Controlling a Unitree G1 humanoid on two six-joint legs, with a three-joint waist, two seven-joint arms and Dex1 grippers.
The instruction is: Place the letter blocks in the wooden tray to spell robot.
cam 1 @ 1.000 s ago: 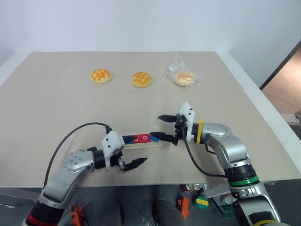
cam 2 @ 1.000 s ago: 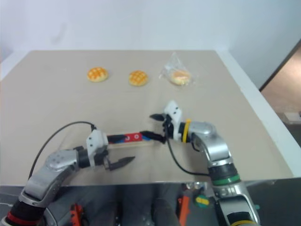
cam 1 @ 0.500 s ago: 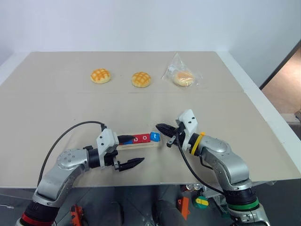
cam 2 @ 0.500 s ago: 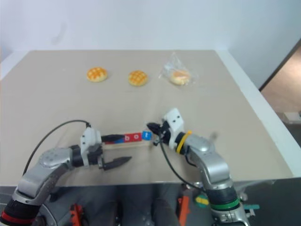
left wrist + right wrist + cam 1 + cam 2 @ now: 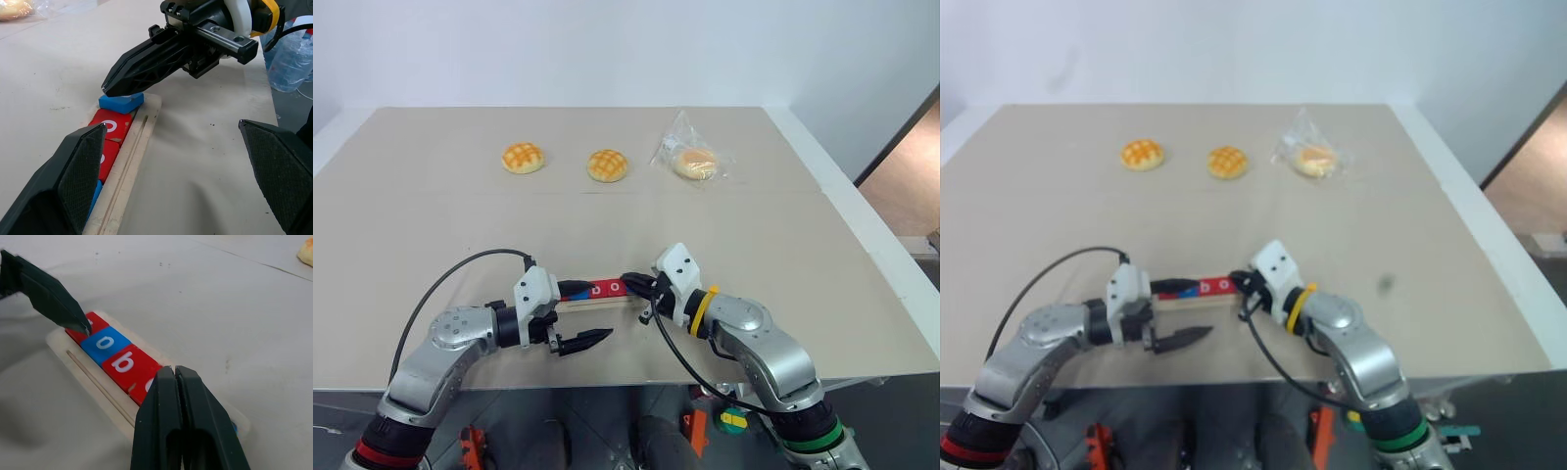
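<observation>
Your R gripper (image 5: 177, 377) has its 2 black fingers pressed flat together, nothing pinched between them. The closed tip sits down on the blue end block (image 5: 121, 102) at the R end of the wooden tray (image 5: 142, 142); from the L wrist cam you see the tip touching that block's top edge, and the block looks a bit tilted rather than seated flat. Can't read its letter.

Your L gripper (image 5: 576, 315) is spread wide w/ nothing in it. 1 finger tip (image 5: 73, 319) rests at the L end of the tray, on or just over the 1st red block (image 5: 90, 325); can't tell if it actually touches. The other finger hangs over bare table on the near side of the tray.

Letter blocks: all in the tray, in a row, touching each other. Going L to R you've got red (letter covered), blue "o" (image 5: 105, 343), red "b" (image 5: 126, 363), red w/ a white ring partly showing (image 5: 110, 125), then the blue end one. A thin groove runs along the tray's near side, beside the row.

Tray lies crosswise on the tan table (image 5: 431, 225), near the front edge, between both arms.

Far side of the table: 2 round buns (image 5: 524, 158) (image 5: 607, 164) and 1 bun in a clear bag (image 5: 691, 159), well apart from the tray.
</observation>
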